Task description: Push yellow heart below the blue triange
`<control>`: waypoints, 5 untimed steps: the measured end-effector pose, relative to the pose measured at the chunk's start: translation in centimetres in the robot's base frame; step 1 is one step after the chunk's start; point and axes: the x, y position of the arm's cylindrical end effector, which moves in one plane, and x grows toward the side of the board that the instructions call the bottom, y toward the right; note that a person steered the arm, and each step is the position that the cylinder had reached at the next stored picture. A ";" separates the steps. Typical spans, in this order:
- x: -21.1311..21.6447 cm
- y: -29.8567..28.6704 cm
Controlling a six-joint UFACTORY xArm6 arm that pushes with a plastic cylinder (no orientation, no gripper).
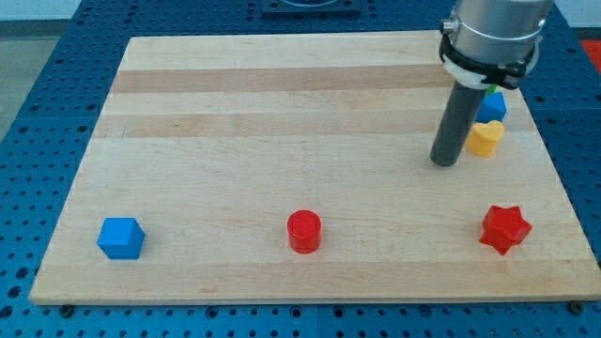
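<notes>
The yellow heart [485, 138] lies near the board's right edge, in the upper half of the view. A blue block [493, 106] sits just above it, touching or nearly touching; the arm partly hides it, so its shape is unclear. A sliver of green [491, 89] shows above the blue block, mostly hidden by the arm. My tip [445, 161] rests on the board just left of the yellow heart and slightly lower, with a small gap between them.
A red star [505, 228] lies at the lower right. A red cylinder [303, 231] sits at the bottom centre. A blue cube [121, 238] sits at the lower left. The wooden board [282, 113] lies on a blue perforated table.
</notes>
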 end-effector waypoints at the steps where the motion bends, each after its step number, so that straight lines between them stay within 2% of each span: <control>1: -1.4 0.0; 5: -1.5 3.5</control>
